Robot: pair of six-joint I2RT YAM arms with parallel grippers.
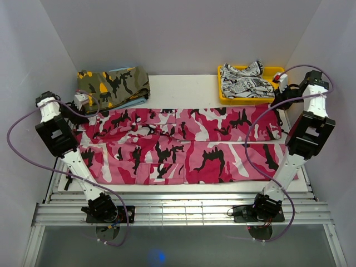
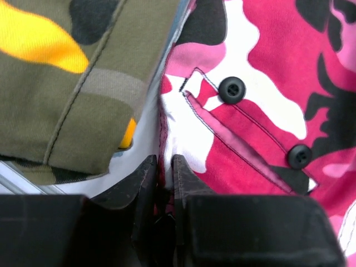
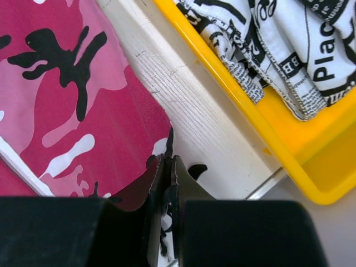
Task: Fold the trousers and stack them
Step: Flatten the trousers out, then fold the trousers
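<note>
Trousers (image 1: 178,146) lie spread flat on the worktop (image 1: 183,86); left hand (image 2: 165,162) at ten o'clock and right hand (image 3: 168,160) at two each pinch the far edge; folding, stacking not yet done

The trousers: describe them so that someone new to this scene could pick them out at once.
On the white table, the trousers lie spread flat across nearly its whole width. They are pink, white and black camouflage, unlike the olive-and-orange garment at the far left and the white printed garment in the yellow tray.
</note>
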